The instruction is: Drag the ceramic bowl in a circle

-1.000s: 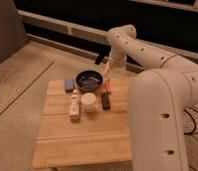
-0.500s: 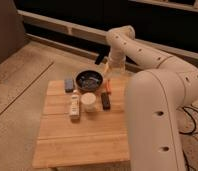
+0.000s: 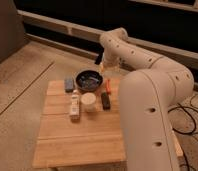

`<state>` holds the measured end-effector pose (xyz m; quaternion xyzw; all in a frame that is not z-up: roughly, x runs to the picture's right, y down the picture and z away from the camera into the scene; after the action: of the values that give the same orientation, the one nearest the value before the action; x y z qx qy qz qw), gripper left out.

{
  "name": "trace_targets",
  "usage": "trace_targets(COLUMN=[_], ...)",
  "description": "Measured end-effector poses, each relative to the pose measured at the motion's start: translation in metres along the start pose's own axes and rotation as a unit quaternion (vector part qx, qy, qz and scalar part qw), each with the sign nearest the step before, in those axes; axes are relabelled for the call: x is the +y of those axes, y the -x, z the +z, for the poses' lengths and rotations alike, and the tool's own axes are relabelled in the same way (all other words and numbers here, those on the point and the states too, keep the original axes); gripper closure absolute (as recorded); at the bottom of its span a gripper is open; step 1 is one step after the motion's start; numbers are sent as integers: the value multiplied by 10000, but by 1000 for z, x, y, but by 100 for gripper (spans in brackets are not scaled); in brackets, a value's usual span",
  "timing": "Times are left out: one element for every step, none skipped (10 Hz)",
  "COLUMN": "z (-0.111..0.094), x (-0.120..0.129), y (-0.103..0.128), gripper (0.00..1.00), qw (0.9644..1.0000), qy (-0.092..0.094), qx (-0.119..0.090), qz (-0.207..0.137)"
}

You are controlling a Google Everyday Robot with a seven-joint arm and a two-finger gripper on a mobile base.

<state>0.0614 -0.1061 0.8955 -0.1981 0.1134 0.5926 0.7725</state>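
Lab-like room: concrete floor point(image 3: 22, 87), cables point(image 3: 193, 114), claw point(image 3: 107, 69) at far edge of table point(image 3: 77, 142).

Ceramic bowl point(image 3: 89, 80) glossy black, faint bluish marks inside. Cup point(image 3: 89, 102) white. Tabletop point(image 3: 77, 142) pale slatted wood (warm tan). Gripper point(image 3: 106, 67) pale, at far edge beside bowl.

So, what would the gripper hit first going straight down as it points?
Likely the right rim of the ceramic bowl; the gripper hangs just over it. Depth is unclear, so possibly the table beside it.

Wooden table point(image 3: 82, 135) carries ceramic bowl point(image 3: 89, 80), white cup point(image 3: 89, 102), bottle point(image 3: 74, 105), grey block point(image 3: 69, 84), dark bar point(image 3: 106, 101); claw point(image 3: 105, 70) near bowl's rim
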Motion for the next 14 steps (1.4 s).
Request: trace_targets(z=[13,21,34,46,55,67,77,83,91,98,105,112,119,125], x=[8,10,10,7,6,7,13,17,22,28,31,31,28,25], y=[6,9,13,14,17,19,22,24,23,21,17,13,6,1], gripper=[35,35,35,35,35,35,35,35,35,35,35,35,35,35], qw=[9998,9997,9996,9996,9996,9994,9990,9987,9981,9973,9965,9958,9947,9935], qy=[90,129,159,165,172,190,223,261,310,362,367,339,308,313], qx=[-38,-27,10,92,160,259,354,416,513,624,734,845,979,1097], qz=[-171,-205,-227,-208,-178,-163,-163,-162,-144,-131,-141,-132,-103,-15])
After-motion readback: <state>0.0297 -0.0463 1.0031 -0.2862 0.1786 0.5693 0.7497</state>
